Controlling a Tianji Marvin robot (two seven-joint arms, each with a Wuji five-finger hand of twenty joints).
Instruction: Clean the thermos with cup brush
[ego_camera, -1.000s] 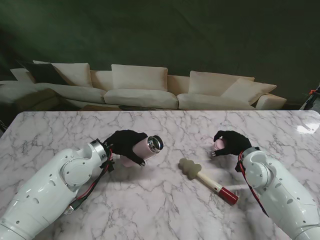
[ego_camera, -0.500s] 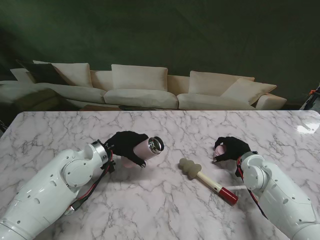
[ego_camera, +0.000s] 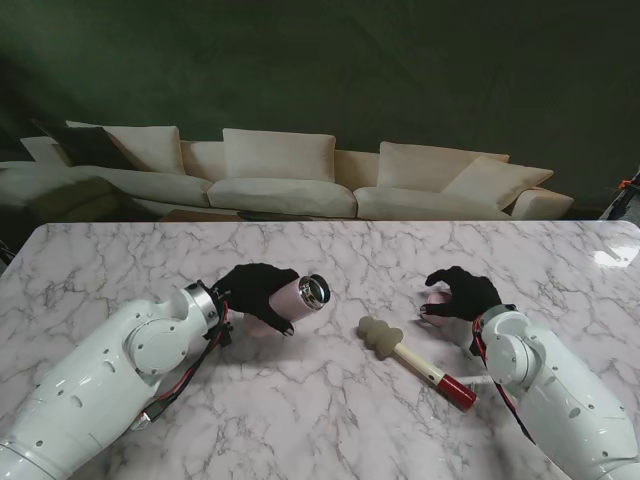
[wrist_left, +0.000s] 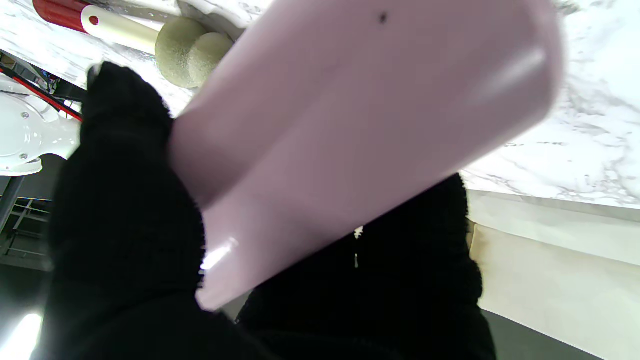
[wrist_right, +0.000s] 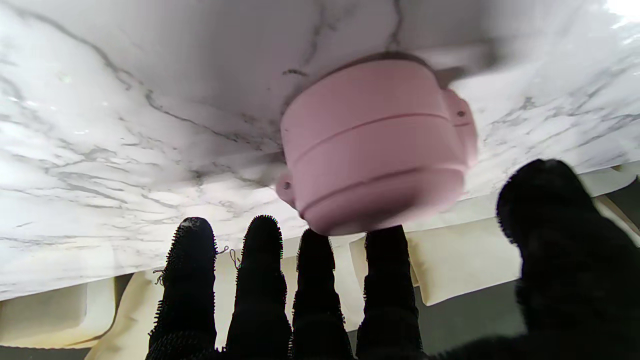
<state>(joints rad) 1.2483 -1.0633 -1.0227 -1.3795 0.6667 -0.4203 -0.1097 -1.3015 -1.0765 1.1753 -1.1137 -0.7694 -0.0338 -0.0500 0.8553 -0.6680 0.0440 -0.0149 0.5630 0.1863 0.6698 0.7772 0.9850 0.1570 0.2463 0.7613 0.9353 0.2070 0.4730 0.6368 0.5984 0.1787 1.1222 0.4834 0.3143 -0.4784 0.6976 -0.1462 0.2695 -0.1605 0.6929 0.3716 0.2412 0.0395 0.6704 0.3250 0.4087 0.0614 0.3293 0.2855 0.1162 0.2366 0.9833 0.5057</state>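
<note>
while the cup brush (ego_camera: 415, 361) is lying flat on the marble table (ego_camera: 330, 420), nearest to me of the task's things, it is serving here as the landmark: red grip end toward me, cream shaft running away to the soft sponge head. to the brush's left, the left hand (ego_camera: 252, 290) is wrapping its fingers around the pink thermos (ego_camera: 296, 295), tilting it off the table with its open steel mouth facing the sponge head. just beyond the brush and to its right, the right hand (ego_camera: 462, 293) is hovering with fingers spread and holding nothing, the pink lid (wrist_right: 377, 145) sitting on the table beside its fingertips (wrist_right: 259, 235). the brush is probably light, its handle stiff and smooth, so the red grip looks the best place to take hold; the glossy thermos seems slippery and is asking for a firm wrap.
</note>
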